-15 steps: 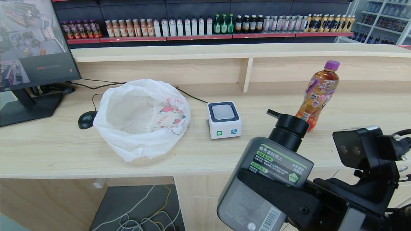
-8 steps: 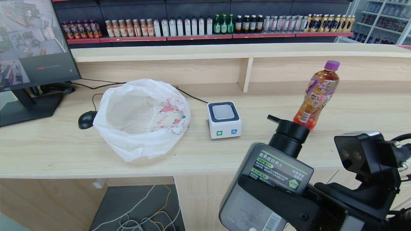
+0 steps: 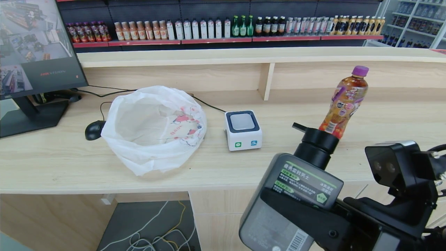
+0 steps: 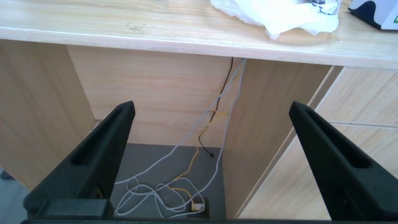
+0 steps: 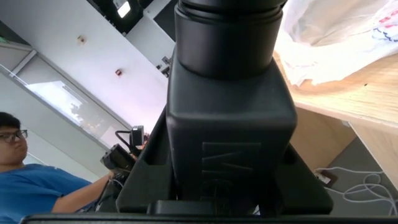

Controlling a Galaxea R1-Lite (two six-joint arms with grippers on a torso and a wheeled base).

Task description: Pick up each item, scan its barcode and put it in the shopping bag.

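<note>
Head view shows right jaws pinching grey pump bottle (image 3: 302, 182), seemingly tilted; left jaws spread, out of its view.

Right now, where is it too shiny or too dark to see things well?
Right wrist view: the shopping bag glares almost blank white, and the black bottle is a dark mass. Head view: even light, only a soft shadow under the bag's edge on the counter. Left wrist view: the space under the counter lies in mild shade.

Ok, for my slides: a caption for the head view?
Right pincer holds a dark pump bottle; scanner, shopping bag and drink bottle sit on the counter.
</note>
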